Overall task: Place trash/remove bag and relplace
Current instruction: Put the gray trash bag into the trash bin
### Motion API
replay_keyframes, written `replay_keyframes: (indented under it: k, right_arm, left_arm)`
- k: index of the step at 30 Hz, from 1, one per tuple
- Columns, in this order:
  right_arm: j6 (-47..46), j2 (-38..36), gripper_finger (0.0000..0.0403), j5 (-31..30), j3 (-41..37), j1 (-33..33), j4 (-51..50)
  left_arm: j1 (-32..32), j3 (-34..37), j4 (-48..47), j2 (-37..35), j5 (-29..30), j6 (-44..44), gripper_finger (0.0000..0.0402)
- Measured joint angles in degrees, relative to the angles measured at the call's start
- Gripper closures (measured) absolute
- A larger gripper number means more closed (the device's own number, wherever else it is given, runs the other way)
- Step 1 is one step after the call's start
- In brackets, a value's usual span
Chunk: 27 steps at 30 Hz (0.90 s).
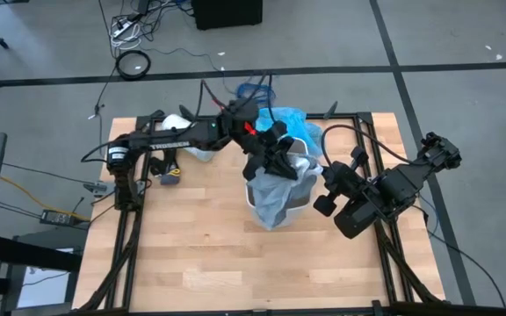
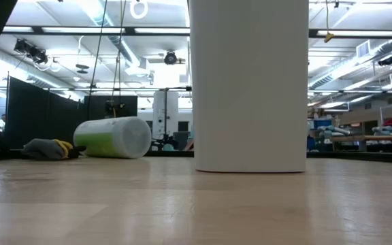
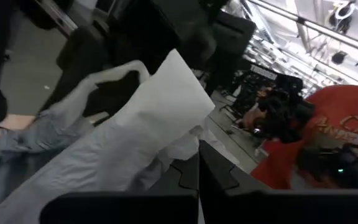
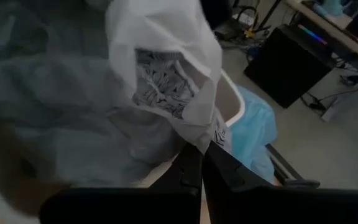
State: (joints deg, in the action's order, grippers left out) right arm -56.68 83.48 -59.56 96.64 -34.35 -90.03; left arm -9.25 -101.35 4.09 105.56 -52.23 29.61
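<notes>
From above, my left gripper [image 1: 279, 151] reaches in from the left over the white bin [image 1: 299, 204], which stands right of the desk's [image 1: 191, 263] middle. My right gripper [image 1: 325, 183] comes in from the right to the bin's right rim. A grey liner [image 1: 275, 197] drapes over the bin's mouth and down its near-left side; I judge it to be the replacement bag, being spread to line the bin. The light-blue bag [image 1: 286, 118] lies bunched just beyond the bin, at the desk's far edge, apparently already out.

At desk level, the bin's white wall [image 2: 249, 85] fills the middle. A white roll with green print [image 2: 114, 138] lies on its side to the left, farther off, beside a grey and yellow bundle [image 2: 47, 148].

From my left wrist, my fingers [image 3: 198, 180] are pressed together on a fold of the grey liner [image 3: 129, 134], lifting it clear of the bin. A person in a red shirt [image 3: 347, 143] stands beyond the desk.

From my right wrist, my fingers [image 4: 202, 165] are closed on a thin pinch of liner [image 4: 166, 56], holding that edge up by the rim [image 4: 234, 99]. Crumpled grey folds of liner show through an opening in the film. The blue bag [image 4: 257, 134] lies beyond the bin.
</notes>
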Motion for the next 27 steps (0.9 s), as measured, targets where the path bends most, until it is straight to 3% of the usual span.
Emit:
replay_keyframes:
  k: [7, 18, 27]
  right_arm:
    - [0.3, 0.0, 0.0403, 3.9, 0.0, -1.2, 0.0]
    - [-1.7, 0.0, 0.0403, 12.9, -1.3, -4.8, 0.0]
    - [-0.2, 0.0, 0.0403, 22.6, -1.4, -8.3, 0.0]
  left_arm:
    - [-0.5, 4.1, 10.3, -3.0, -0.9, 5.4, 0.0400]
    - [1.3, 4.2, -6.0, -7.9, 0.6, -5.3, 0.0400]
    - [1.5, 4.2, -6.4, -7.8, 1.3, -3.8, 0.0400]
